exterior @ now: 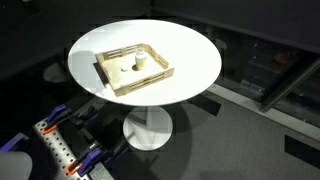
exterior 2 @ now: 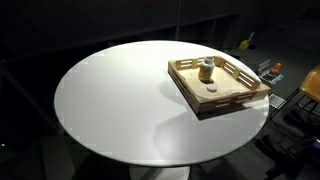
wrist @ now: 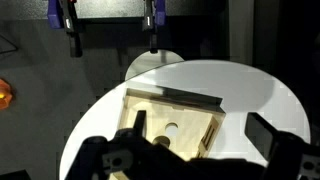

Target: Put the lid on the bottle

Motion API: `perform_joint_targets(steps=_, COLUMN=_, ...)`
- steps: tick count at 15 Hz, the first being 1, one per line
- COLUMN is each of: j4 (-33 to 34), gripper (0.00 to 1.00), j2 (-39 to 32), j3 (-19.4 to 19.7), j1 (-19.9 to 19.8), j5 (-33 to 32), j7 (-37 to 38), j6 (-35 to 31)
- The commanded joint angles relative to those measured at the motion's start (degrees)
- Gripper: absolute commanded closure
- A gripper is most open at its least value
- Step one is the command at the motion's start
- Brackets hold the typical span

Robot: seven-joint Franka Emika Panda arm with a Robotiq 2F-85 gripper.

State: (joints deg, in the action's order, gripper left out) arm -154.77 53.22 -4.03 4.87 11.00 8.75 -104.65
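Observation:
A light wooden tray point(exterior: 160, 78) sits on a round white table and shows in both exterior views point(exterior 2: 245, 98). The small bottle point(exterior: 141, 62) stands upright inside it, also in an exterior view point(exterior 2: 207, 70). The pale flat lid point(exterior: 124, 69) lies on the tray floor beside the bottle, apart from it point(exterior 2: 211, 88). In the wrist view the lid point(wrist: 171, 128) shows as a pale disc, and the bottle point(wrist: 160, 142) is partly hidden behind the gripper body. My gripper point(wrist: 198, 120) is open and empty, high above the tray. It is out of both exterior views.
The round white table point(exterior: 190, 60) stands on a pedestal foot point(exterior: 150, 132). Blue-handled clamps point(wrist: 70, 22) hang on a dark frame at my base. An orange object point(wrist: 3, 95) lies on the floor. Small clutter point(exterior 2: 272, 70) sits off the table near the tray.

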Motion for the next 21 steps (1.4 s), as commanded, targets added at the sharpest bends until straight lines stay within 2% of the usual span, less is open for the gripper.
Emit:
perform_joint_targets(steps=1, j4=0.14, gripper=0.00, j2=-0.01, j3=-0.48, j1=-0.66, j5=0.40, j7=-0.43, j6=0.23)
perform_joint_targets(steps=4, j4=0.14, gripper=0.00, j2=-0.01, j3=-0.48, j1=-0.66, j5=0.40, j7=-0.43, j6=0.23)
perform_joint_targets(steps=11, j4=4.54, gripper=0.00, j2=-7.06, j3=-3.88, j1=-1.87, j5=-0.42, j7=2.94, j6=-4.16)
perform_joint_targets(steps=15, j4=7.29, gripper=0.00, j2=-14.52, j3=-5.04, j1=-2.64, j5=-0.64, j7=4.87, j6=-9.16)
perform_joint_targets(steps=21, j4=11.49, gripper=0.00, j2=-27.50, j3=-4.52, j1=-2.36, j5=-1.14, j7=4.10, j6=-16.94)
